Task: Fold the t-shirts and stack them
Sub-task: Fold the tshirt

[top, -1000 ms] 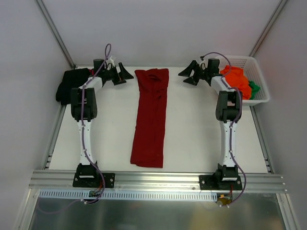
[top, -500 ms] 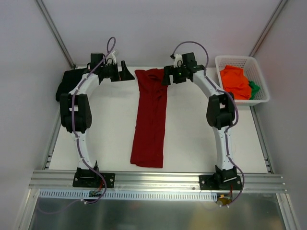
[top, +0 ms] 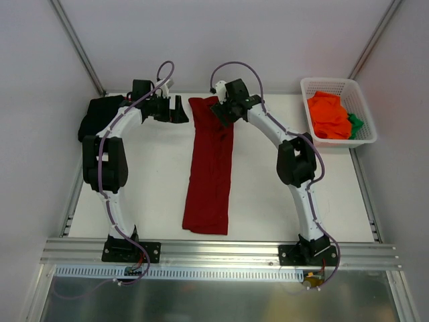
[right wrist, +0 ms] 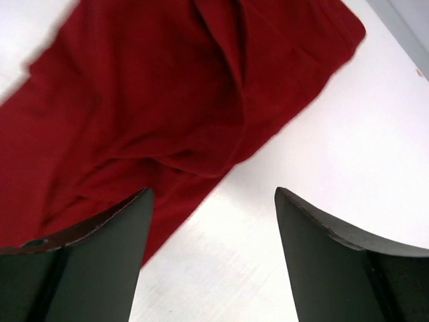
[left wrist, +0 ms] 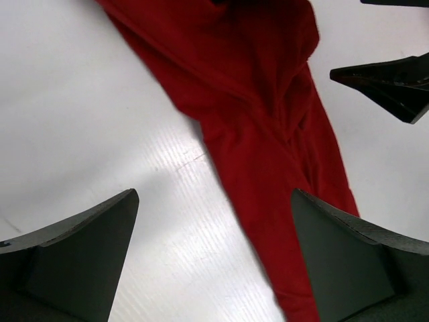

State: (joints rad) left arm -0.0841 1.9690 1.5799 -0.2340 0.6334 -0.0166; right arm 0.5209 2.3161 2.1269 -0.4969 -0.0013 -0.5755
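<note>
**Risk: uneven pinch at the 12 o'clock end**

Red shirt [top: 210, 168] lies as a long strip on the surface [top: 151, 191], 12 to 6 o'clock. Left gripper [top: 178, 109] and right gripper [top: 220, 113] both gape, empty, at its 12 o'clock end. Left straddles the cloth edge and may catch one layer only, skewing the fold.

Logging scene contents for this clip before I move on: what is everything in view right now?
dark red t-shirt: 1, dark red, long strip down the table's middle
black t-shirt: 1, black, folded at far left corner
orange t-shirt: at least 1, orange, crumpled in the basket
green t-shirt: 1, green, mostly hidden beside the orange one
basket: 1, white lattice, far right corner
table: 1, white
rail: 1, silver, near edge
left claw: 1, black, open, at the strip's far left edge
right claw: 1, black, open, over the strip's far end
</note>
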